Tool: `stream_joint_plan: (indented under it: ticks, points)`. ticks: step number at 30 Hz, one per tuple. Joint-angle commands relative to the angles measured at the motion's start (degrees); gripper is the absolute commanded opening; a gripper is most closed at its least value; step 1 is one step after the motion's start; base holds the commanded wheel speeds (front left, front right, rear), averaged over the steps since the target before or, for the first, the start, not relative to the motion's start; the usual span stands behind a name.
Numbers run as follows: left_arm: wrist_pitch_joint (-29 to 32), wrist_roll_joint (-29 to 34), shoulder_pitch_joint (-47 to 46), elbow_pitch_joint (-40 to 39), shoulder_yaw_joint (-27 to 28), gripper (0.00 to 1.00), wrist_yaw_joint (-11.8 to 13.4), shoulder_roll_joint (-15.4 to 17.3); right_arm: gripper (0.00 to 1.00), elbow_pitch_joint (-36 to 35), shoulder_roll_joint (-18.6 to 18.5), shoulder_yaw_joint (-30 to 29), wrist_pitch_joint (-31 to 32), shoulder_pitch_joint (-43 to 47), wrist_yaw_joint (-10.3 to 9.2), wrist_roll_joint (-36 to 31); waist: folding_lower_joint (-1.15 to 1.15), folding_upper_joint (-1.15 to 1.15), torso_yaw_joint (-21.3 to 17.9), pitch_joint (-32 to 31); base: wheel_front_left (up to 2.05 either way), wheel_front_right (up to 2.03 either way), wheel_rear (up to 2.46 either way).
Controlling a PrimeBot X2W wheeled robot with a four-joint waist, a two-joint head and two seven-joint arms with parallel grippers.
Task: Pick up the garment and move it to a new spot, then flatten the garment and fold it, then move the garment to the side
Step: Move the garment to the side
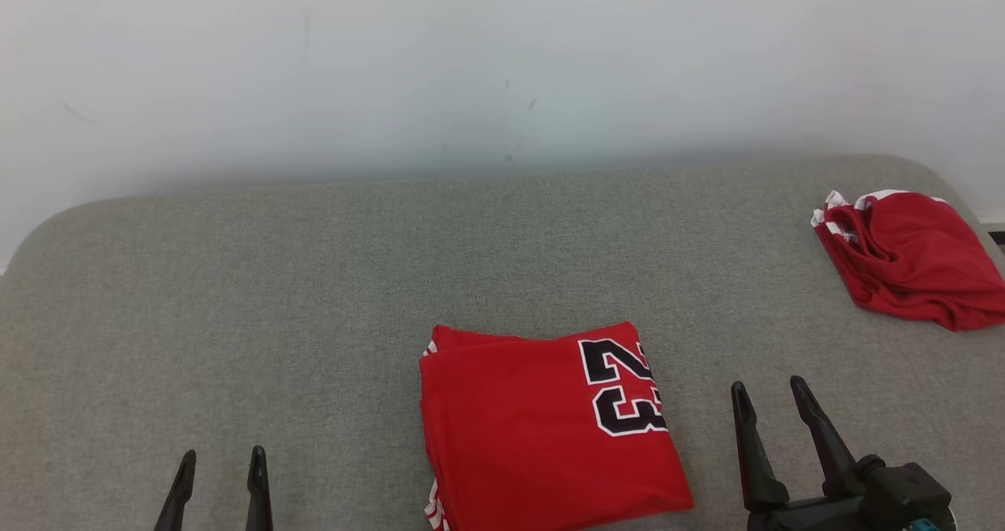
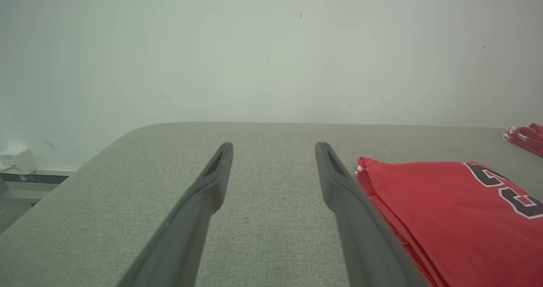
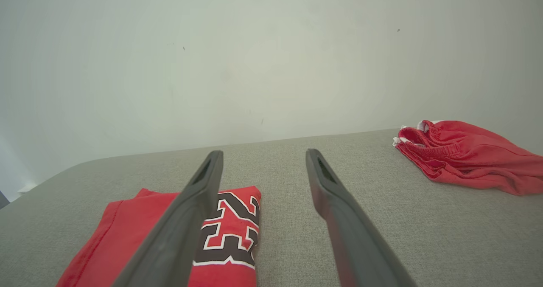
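As I look down, the folded red garment (image 1: 550,429) lies near, centre of the grey fabric surface (image 1: 275,280); left tool (image 1: 223,456) and right tool (image 1: 767,386) flank it, fingers spread apart. A crumpled red garment (image 1: 911,260) sits far right.

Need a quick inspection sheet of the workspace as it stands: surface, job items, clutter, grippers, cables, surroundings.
Surface: grey fabric-covered surface with rounded corners, flat, no stains seen.
Job's things: folded red jersey with a black number 23, lying flat at the near middle, between the two grippers.
Clutter: crumpled red garment with white trim, far right, apart from the jersey.
Grippers: left gripper open, empty; right gripper open, empty; neither touches the jersey.
Cables: nothing seen.
Surroundings: plain white wall behind; small white box at its foot, seen in the left wrist view.
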Motion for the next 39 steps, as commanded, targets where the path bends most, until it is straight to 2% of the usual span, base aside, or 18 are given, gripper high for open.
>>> stream_joint_plan:
  ticks: [1,9,17,25,31,39]
  points:
    - [-0.16,0.26,0.81,-0.18,0.13,1.0,-0.03,-0.01,1.0,0.11,0.03,0.01,-0.04,0.53,-0.17,-0.36,0.0,0.0,0.01,0.01,0.0,0.0,0.0]
    - [-0.16,0.19,0.27,0.33,0.22,1.0,-0.05,-0.15,1.0,1.56,-0.54,0.84,0.43,-1.63,-0.17,-1.26,0.0,0.0,0.31,0.35,0.0,0.0,0.0]
    - [-0.16,0.25,-1.01,0.82,-0.58,1.0,-0.07,-0.32,1.0,7.16,-1.3,2.53,5.58,-9.23,-0.17,-1.89,0.0,0.0,1.69,1.28,0.0,0.0,0.0]
    - [-0.16,0.17,-2.9,1.49,-2.06,1.0,-0.07,-0.45,1.0,18.24,-1.11,3.07,10.09,-16.05,-0.17,-2.37,0.0,0.0,4.73,3.47,0.0,0.0,0.0]
    - [-0.16,-0.36,-4.11,2.14,-2.37,1.0,-0.03,-0.49,1.0,28.12,-0.86,3.15,9.83,-19.9,-0.17,-1.92,0.0,0.0,6.38,5.37,0.0,0.0,0.0]
    - [-0.16,-0.53,-4.87,2.65,-2.07,1.0,-0.04,-0.49,1.0,37.08,0.27,4.38,8.77,-22.04,-0.17,-0.9,0.0,0.0,6.44,6.12,0.0,0.0,0.0]
